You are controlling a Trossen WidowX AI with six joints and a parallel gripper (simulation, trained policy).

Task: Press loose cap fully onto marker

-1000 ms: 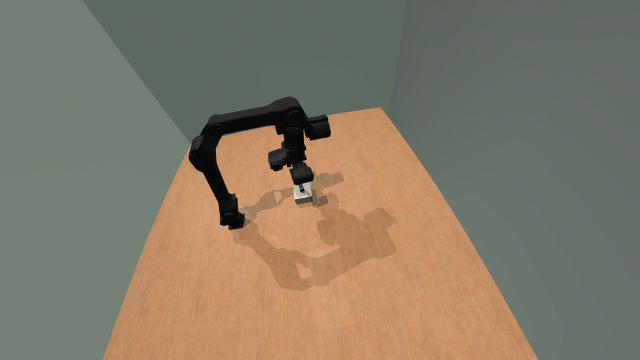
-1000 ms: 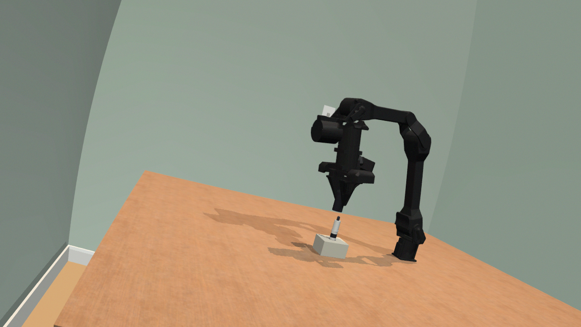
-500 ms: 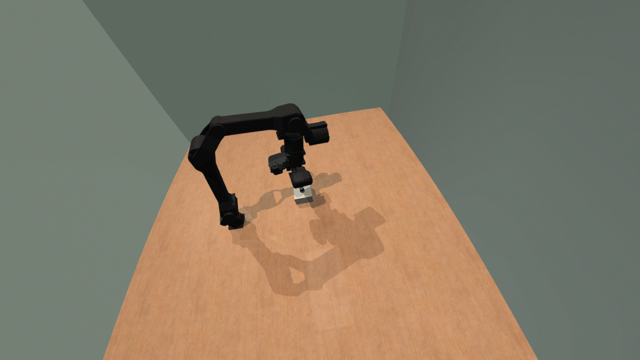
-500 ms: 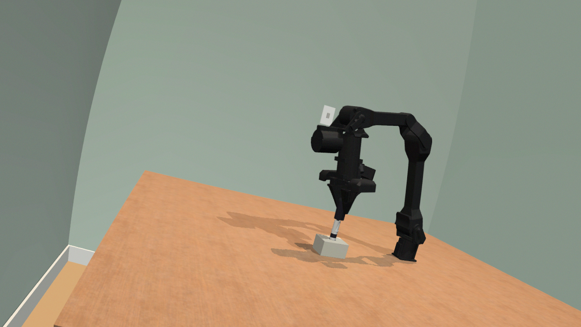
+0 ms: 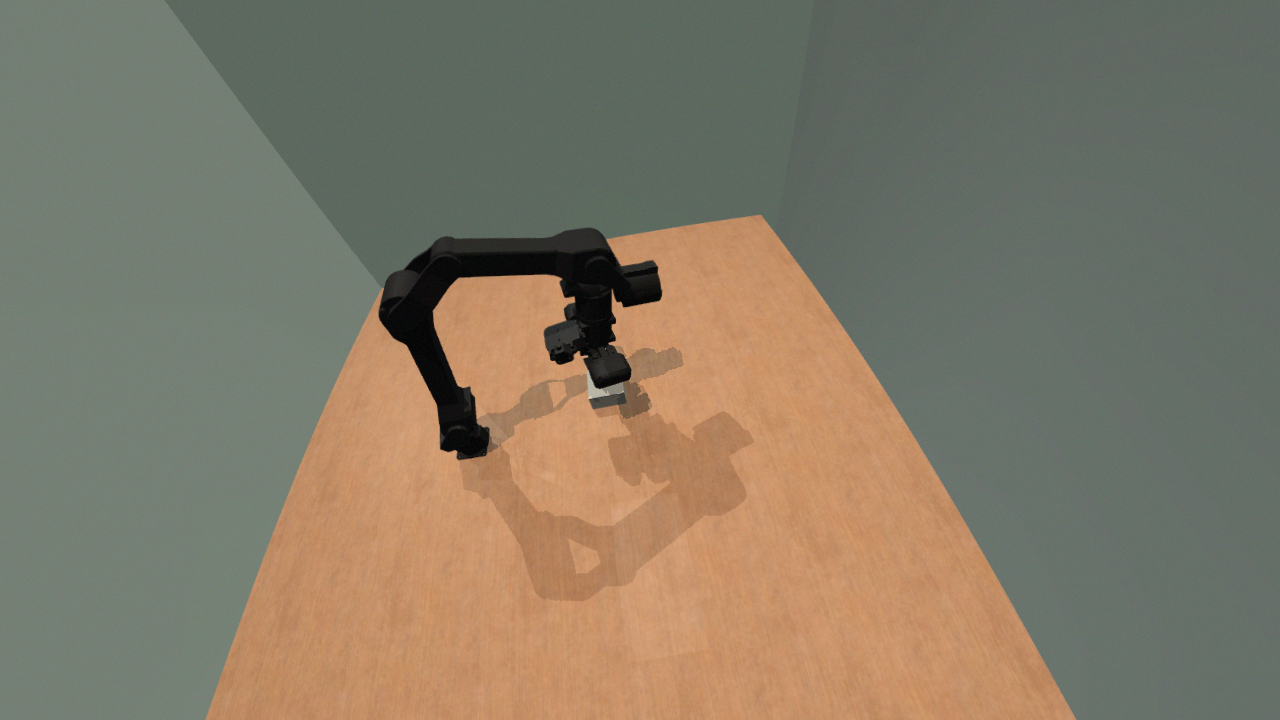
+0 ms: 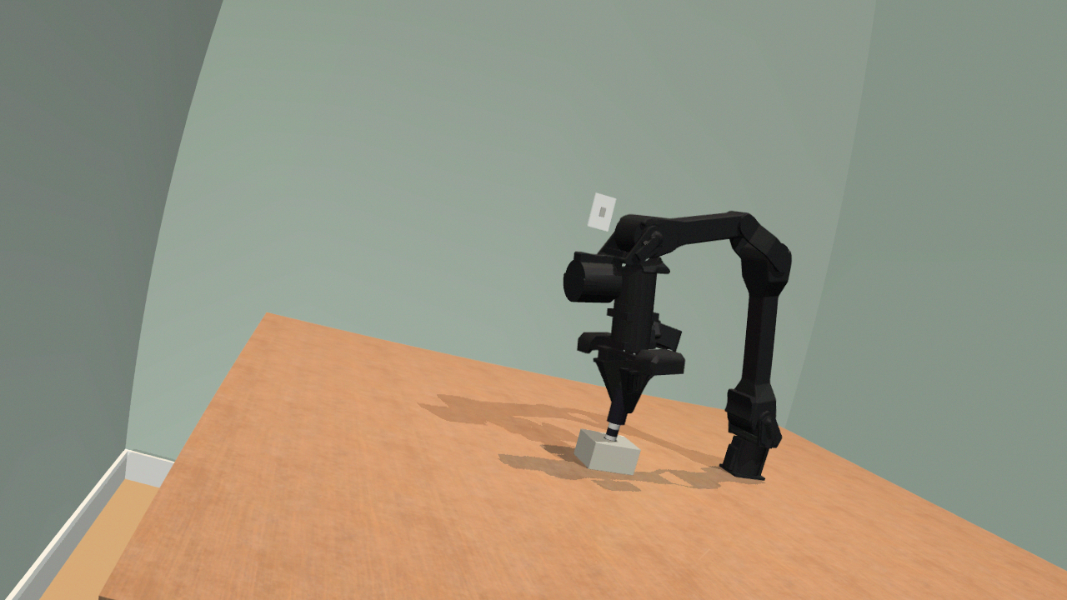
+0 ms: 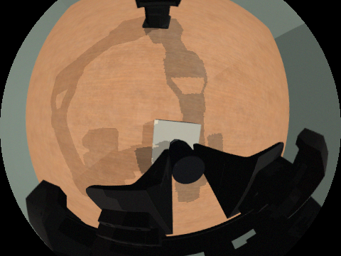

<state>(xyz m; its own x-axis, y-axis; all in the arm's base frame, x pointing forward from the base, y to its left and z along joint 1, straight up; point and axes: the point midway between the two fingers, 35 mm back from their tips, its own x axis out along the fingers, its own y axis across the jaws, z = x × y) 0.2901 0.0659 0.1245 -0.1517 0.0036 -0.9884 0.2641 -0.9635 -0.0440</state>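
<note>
The end effector, its fingers partly apart and clamped on the dark cap, stands directly over the light holder block on the counter. In the exterior view the cap's long axis runs roughly in line with the marker, whose lower barrel shows just beneath it, so the cap appears to be over the marker's upper part. Whether it has clicked home cannot be told; the coming move likely calls for a straight push down along that shared axis, then release.

pincer clamped, pointing down
</note>
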